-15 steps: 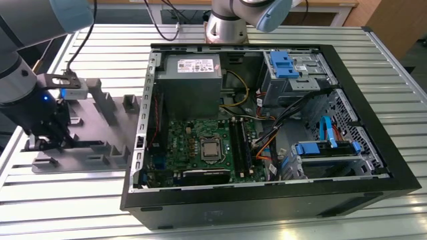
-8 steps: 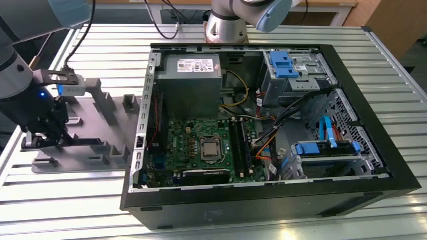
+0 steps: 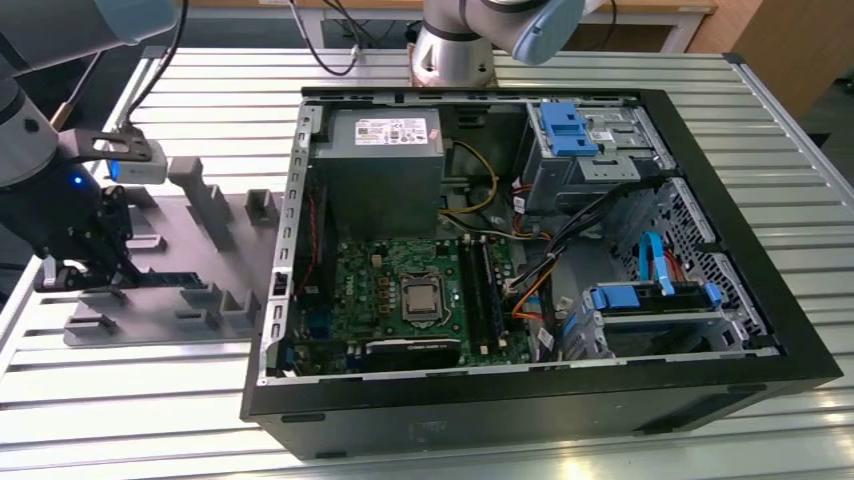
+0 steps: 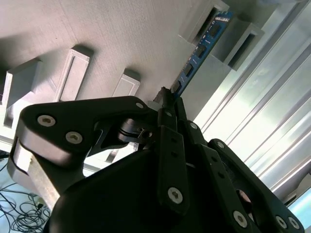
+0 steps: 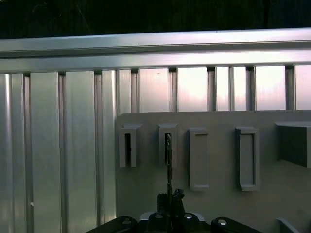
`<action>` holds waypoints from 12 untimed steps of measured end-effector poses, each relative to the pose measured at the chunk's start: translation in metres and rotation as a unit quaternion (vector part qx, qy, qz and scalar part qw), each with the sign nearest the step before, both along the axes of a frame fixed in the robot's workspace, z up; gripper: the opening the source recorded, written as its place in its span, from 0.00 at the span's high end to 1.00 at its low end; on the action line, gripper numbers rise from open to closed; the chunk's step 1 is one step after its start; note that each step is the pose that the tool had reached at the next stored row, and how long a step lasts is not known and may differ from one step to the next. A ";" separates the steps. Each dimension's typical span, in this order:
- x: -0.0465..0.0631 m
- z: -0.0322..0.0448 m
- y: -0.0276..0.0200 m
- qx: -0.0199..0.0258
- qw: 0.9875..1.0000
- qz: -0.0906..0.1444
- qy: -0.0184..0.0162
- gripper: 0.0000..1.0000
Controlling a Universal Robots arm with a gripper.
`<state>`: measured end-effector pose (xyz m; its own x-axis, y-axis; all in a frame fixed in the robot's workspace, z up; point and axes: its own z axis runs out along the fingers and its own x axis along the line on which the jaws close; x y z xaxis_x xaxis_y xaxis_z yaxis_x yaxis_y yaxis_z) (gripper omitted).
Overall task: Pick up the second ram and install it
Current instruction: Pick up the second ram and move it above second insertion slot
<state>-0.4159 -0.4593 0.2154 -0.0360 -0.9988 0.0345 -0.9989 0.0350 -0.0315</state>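
Observation:
The second ram [image 4: 201, 46] is a thin blue board with black chips. It is held on edge above the slotted blocks of the grey holder tray [image 4: 121, 43]. My gripper [image 4: 167, 99] is shut on its near end, one black finger on each face. In the first wrist view the ram [image 5: 168, 155] shows edge-on as a thin dark line, running from the gripper [image 5: 169, 201] out over a slotted block. At the exterior view's left, the gripper [image 3: 70, 268] sits low over the tray [image 3: 200, 240], with the ram [image 3: 154, 277] held above it.
An open black computer case [image 3: 534, 390] lies on the slatted aluminium table [image 3: 134, 400], at the exterior view's right of the tray. Inside are a green motherboard [image 3: 387, 300] with long black memory slots [image 3: 478, 290], a grey power supply [image 3: 380, 160], cables and blue drive bays [image 3: 641, 300].

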 end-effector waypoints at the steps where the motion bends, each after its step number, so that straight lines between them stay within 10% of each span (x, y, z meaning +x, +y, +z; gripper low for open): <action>1: 0.000 0.0000 0.0000 0.000 1.000 0.000 0.000 0.86; 12: 0.000 0.0033 0.0000 0.000 1.000 0.000 0.000 0.86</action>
<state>-0.4159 -0.4593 0.2187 -0.0360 -0.9988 0.0345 -0.9989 0.0350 -0.0315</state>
